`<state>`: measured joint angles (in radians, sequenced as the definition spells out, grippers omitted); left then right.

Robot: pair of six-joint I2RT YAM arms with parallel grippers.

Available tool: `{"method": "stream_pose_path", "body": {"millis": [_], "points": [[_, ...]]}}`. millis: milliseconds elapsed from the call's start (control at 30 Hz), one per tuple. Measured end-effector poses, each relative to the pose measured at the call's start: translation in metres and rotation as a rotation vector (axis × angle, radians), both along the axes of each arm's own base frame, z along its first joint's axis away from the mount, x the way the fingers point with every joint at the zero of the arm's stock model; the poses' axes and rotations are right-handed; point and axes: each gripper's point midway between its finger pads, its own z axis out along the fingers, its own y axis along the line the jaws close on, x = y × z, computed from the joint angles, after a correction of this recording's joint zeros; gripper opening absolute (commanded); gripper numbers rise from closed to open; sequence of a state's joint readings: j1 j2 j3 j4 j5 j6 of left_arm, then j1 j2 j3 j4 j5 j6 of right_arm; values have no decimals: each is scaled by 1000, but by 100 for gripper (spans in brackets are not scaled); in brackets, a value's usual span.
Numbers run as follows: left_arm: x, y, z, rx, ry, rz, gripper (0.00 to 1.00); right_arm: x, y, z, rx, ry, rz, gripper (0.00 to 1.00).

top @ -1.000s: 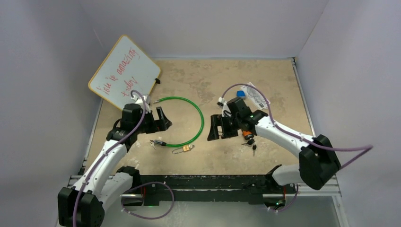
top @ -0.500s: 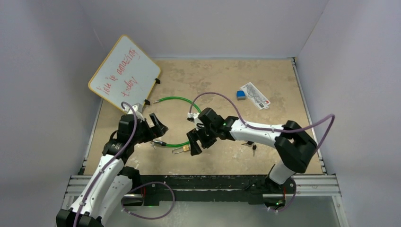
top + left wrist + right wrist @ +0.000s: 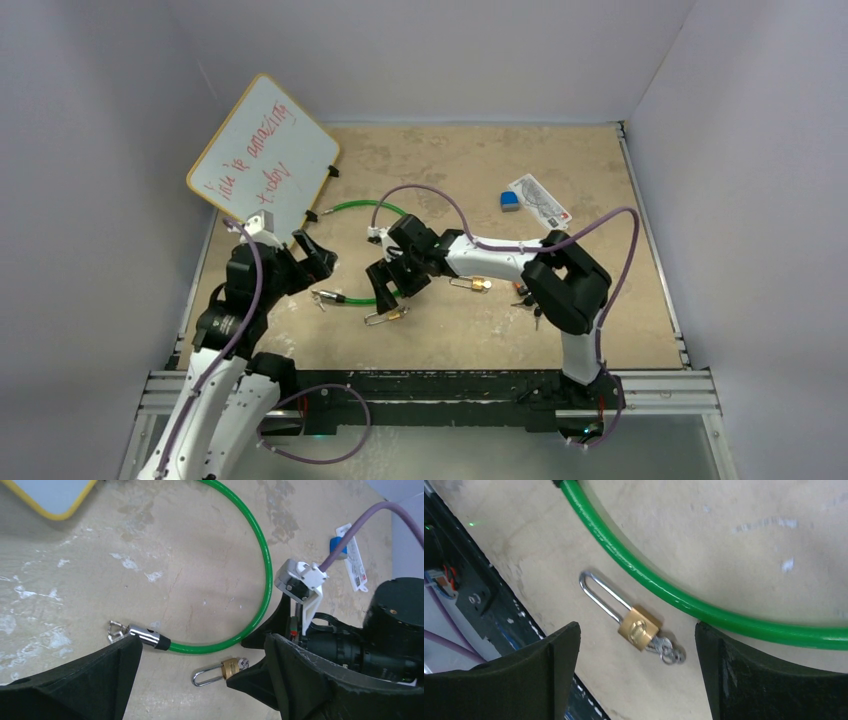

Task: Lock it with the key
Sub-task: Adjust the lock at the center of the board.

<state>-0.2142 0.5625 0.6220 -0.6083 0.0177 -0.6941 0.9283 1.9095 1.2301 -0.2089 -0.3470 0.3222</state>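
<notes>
Right pincer (image 3: 636, 629) wide open over padlock (image 3: 640, 631), not touching; left pincer (image 3: 202, 642) open, empty.

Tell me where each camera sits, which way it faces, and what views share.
Top external: above and behind the bases, facing down on the tan table; both arms, left gripper and right gripper show.
Left wrist: on the left arm, facing down at the green cable loop; its own black fingers show.
Right wrist: on the right arm, facing down on the small brass padlock between its fingers.
Shared: all three show cable and padlock.
</notes>
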Motion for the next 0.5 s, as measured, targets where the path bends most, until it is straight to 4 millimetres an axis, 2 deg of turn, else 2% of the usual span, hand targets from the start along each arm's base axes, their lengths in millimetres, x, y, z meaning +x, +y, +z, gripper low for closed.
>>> {"method": "stream_pose_path", "body": {"millis": [100,267,400,500], "points": [[-2,7,10,9,-40,32,98,8,15,1,25,-4,16,86],[-7,14,9,26,-39,62,98,11,29,2,53,3,53,86],[-10,18,9,36,-33,75,98,6,24,0,63,-50,131,85],[-10,18,13,37,-42,79,98,-3,7,-2,56,-92,200,82]]}}
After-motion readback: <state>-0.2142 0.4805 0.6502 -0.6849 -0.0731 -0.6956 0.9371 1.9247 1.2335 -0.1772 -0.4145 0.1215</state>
